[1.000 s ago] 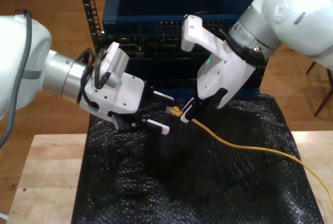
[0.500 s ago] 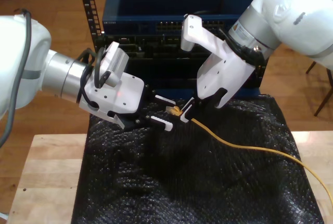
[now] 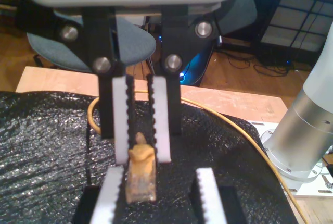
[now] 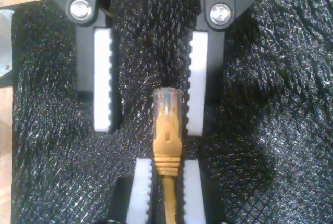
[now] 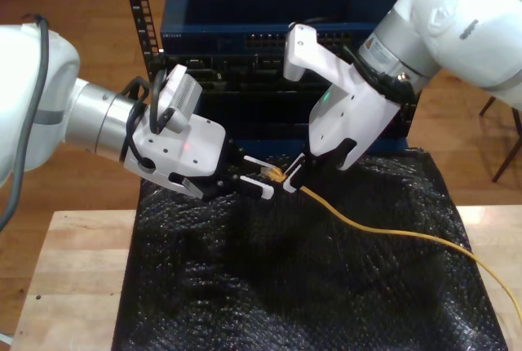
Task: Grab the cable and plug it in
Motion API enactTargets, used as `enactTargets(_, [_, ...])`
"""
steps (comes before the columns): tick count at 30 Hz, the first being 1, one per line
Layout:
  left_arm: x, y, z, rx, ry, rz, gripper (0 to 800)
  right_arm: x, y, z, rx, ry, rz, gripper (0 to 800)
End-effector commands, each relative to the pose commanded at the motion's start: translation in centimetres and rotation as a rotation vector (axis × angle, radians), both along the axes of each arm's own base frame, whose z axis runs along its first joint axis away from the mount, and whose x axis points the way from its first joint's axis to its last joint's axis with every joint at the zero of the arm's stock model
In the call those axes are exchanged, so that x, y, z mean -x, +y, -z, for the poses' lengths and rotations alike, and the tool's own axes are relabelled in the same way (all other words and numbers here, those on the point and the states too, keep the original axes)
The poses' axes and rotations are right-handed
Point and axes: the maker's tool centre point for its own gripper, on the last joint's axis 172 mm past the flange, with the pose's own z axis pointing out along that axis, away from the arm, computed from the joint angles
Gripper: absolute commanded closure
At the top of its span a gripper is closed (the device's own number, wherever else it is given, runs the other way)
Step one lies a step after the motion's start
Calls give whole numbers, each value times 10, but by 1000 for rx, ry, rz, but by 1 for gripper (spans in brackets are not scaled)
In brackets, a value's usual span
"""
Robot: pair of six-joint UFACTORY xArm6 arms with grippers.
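Blk mat [image 5: 285,277]: my second end effector [image 5: 292,178] tight on cable [image 5: 391,233], my first end effector [image 5: 258,177] closing.

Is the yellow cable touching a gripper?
Touching. In the second wrist view, my second gripper squeezes the cable between its pads from both sides.

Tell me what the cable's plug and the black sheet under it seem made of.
The plug of the cable looks like clear, glossy plastic: coloured wires show through it. The black sheet seems shiny, bubble-textured plastic film, perhaps bubble wrap.
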Motion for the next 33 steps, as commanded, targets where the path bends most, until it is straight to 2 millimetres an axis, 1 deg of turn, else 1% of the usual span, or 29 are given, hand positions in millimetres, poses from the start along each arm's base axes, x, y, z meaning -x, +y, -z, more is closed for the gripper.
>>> enactTargets(3, [-1,-1,-2,6,-1,-4,520,0,0,0,0,0,0,792])
enactTargets(5, [-4,-3,-7,27,-4,-15,534,0,0,0,0,0,0,792])
enactTargets(8, [-8,-6,-13,52,-6,-31,536,0,0,0,0,0,0,792])
enactTargets(13, [-9,-6,-13,51,-6,-32,560,0,-1,0,0,0,2,792])
enactTargets(19, [-7,-5,-13,52,-6,-30,566,-1,-1,-1,0,-1,3,792])
enactTargets(24, [-8,-4,-12,50,-5,-31,569,-8,-10,-2,-2,-3,28,792])
enactTargets(33, [-8,-5,-11,50,-3,-33,591,-8,-8,-4,-10,-2,32,792])
